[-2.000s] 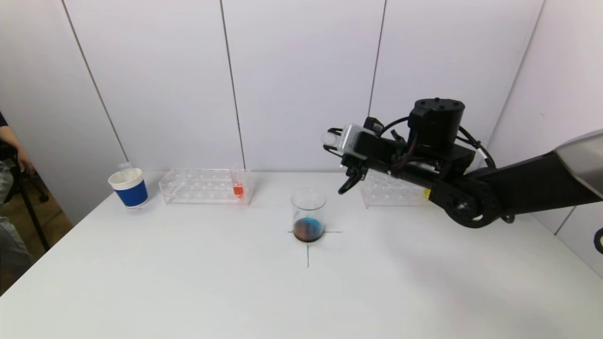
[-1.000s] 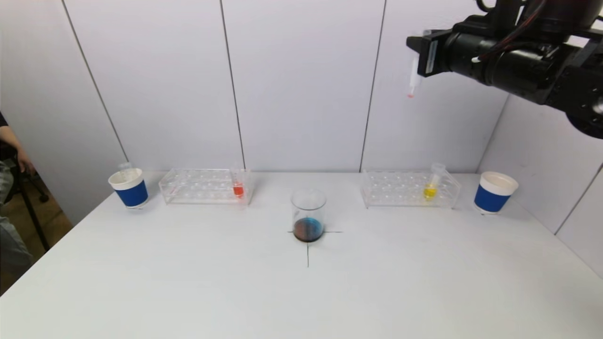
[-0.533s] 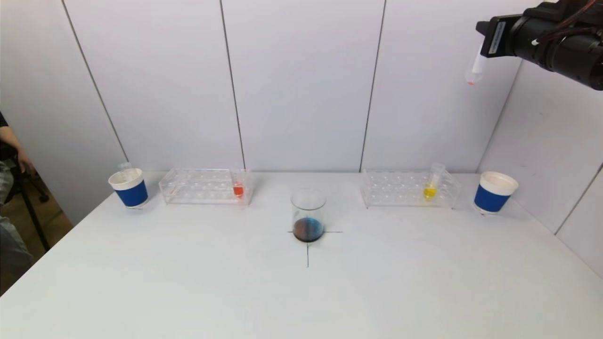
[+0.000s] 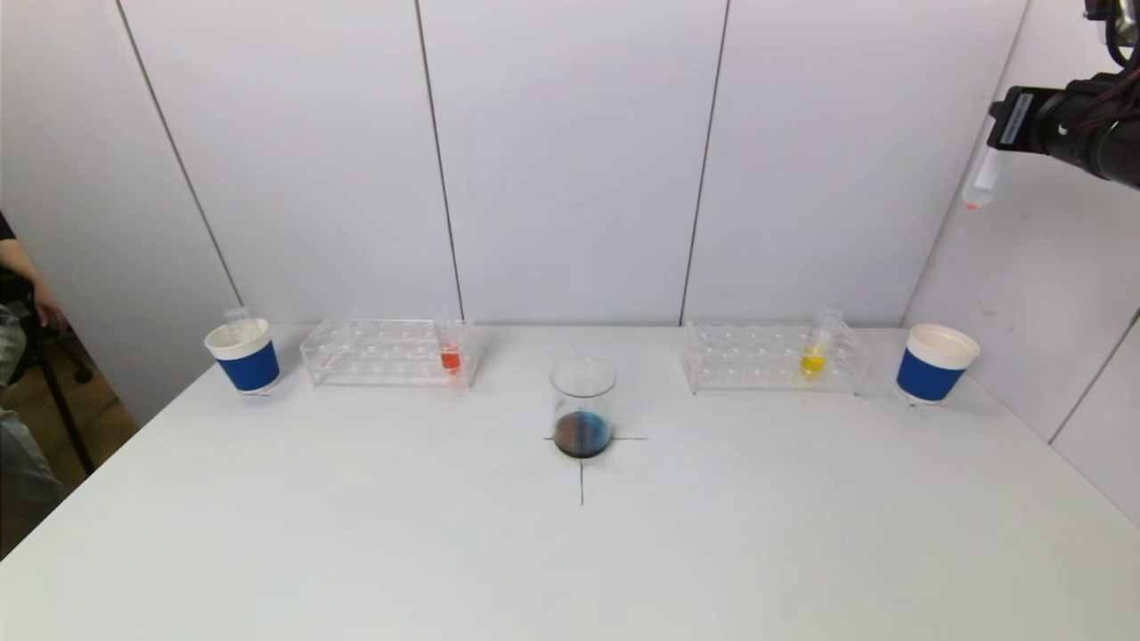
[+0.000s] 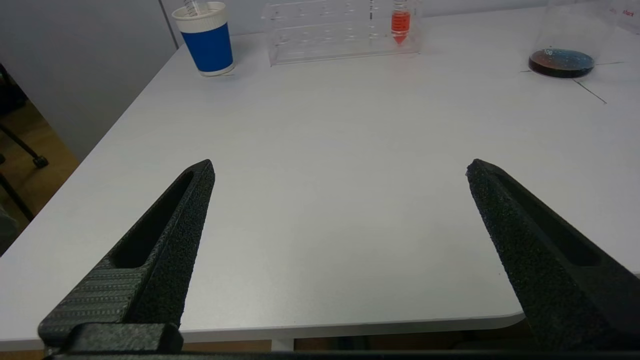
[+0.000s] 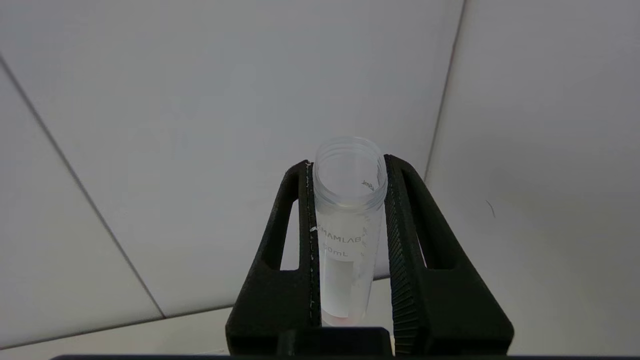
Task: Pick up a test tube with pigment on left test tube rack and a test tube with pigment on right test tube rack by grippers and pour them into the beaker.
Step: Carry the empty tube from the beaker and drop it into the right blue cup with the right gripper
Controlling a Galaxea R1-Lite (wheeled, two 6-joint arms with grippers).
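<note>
I see my right gripper clenched on the emptied test tube, high at 2 o'clock from the beaker; left gripper is released.

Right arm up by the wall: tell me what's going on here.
The right tool is shut on an emptied test tube, held high above the right paper cup. The beaker at the table's centre already holds dark mixed pigment. An orange tube stands in the left rack, a yellow one in the right rack. The left tool hangs open near the table's front edge.
</note>
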